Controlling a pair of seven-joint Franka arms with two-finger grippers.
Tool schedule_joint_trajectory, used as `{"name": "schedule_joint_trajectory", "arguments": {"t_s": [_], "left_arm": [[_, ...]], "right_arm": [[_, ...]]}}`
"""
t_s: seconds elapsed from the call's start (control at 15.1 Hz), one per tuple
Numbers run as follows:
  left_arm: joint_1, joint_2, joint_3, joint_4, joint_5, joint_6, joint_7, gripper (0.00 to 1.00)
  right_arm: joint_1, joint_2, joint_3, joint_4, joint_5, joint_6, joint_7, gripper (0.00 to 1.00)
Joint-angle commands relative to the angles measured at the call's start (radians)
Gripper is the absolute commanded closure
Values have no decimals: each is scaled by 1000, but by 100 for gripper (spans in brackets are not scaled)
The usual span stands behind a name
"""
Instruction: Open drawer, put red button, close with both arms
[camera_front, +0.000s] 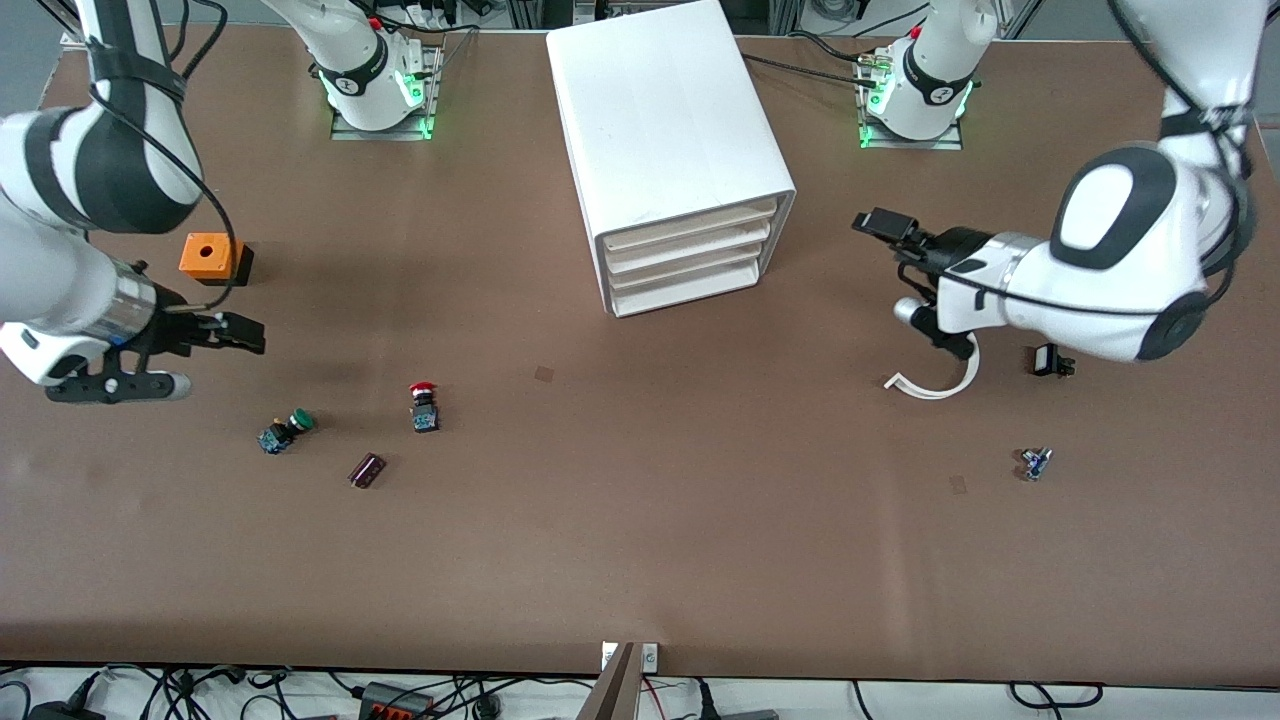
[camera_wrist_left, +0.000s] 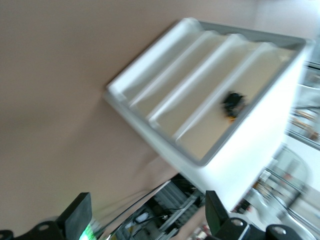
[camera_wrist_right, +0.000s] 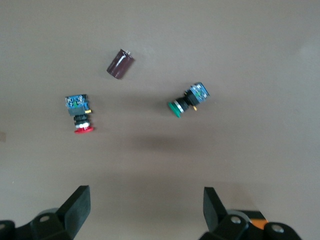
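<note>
Right now your left gripper (camera_front: 885, 228) hovers released beside the cabinet (camera_front: 672, 150), drawer (camera_front: 690, 255) shut. Your right gripper (camera_front: 235, 333) hangs released near the red button (camera_front: 423, 406) lying on the table (camera_front: 640, 540).

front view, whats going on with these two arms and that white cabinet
Nothing is held yet. The cabinet has all three drawers shut, including the middle drawer. The left gripper hangs open beside the cabinet, toward its own end of the table. The right gripper hangs open over the table, near the red button, which lies beside the green button and a small dark cylinder.
</note>
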Motion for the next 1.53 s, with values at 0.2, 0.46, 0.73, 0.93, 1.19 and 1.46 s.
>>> {"name": "schedule_joint_trajectory", "arguments": {"t_s": [0.2, 0.46, 0.73, 0.93, 1.19, 1.46], "left_arm": [[-1, 58, -6, -270, -339, 246, 440, 0], [-2, 91, -6, -322, -371, 250, 477, 0], [-43, 109, -33, -390, -497, 307, 484, 0], [-50, 121, -35, -390, -500, 313, 487, 6], [-48, 150, -52, -400, -499, 290, 487, 43], [-60, 160, -61, -400, -500, 300, 522, 43]], "right_arm": [[74, 148, -1, 28, -12, 143, 11, 0], [94, 243, 0, 50, -4, 162, 11, 0], [121, 302, 2, 67, 1, 192, 11, 0], [153, 311, 2, 70, 2, 192, -1, 0], [175, 365, 16, 100, 2, 203, -12, 0], [204, 403, 28, 103, 1, 234, -30, 0]]}}
